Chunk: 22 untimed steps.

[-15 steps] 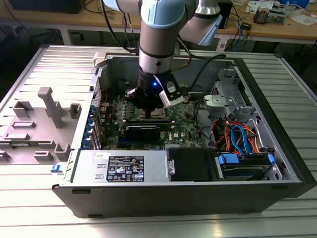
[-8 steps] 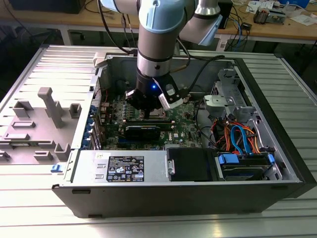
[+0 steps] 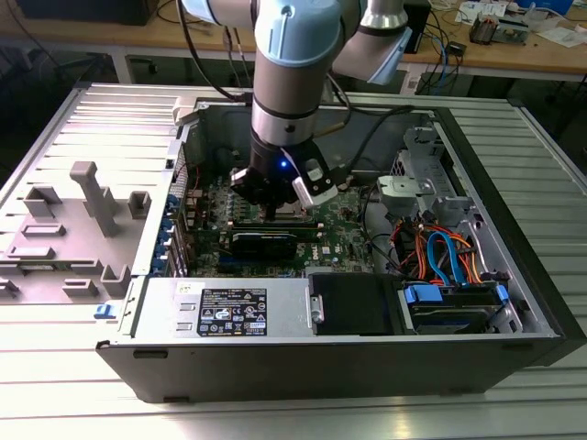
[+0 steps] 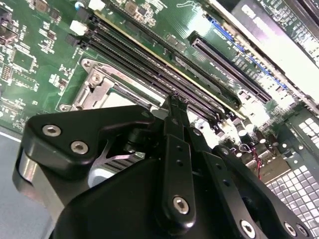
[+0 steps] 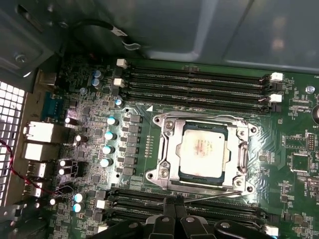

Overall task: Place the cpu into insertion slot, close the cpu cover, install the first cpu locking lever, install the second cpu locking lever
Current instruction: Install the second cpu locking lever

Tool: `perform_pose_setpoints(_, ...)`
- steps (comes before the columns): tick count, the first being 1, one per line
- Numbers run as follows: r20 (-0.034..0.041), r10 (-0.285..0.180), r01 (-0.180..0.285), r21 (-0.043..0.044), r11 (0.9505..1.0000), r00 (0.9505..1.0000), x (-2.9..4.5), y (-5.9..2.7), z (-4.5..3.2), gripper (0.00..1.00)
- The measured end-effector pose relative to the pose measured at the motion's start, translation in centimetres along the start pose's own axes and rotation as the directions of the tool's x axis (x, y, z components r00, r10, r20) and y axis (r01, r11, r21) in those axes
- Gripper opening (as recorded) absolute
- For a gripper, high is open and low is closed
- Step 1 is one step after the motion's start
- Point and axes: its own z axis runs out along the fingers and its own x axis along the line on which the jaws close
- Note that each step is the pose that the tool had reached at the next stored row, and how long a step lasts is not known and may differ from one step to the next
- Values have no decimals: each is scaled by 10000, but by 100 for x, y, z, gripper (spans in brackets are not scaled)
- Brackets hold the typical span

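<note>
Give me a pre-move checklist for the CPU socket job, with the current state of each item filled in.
1. The cpu seated square in the insertion slot: ok, in the first wrist view.
2. The cpu cover down flat around the chip: ok.
3. Locking levers latched: cannot tell; a thin rod runs along the socket edge nearest the gripper.
4. Gripper at that socket edge, over the memory slots: ok.
5. Gripper free of any load: cannot tell.
</note>
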Motion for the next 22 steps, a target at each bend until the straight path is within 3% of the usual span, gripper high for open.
perform_pose_setpoints(4,-3,-16,16,-62,10000,10000,36,-1,12,11)
perform_pose_setpoints(10,2,-60,60,-222,9997,10000,121,3,42,11)
perform_pose_setpoints(22,-20,-128,127,-492,9987,9999,161,-9,135,11)
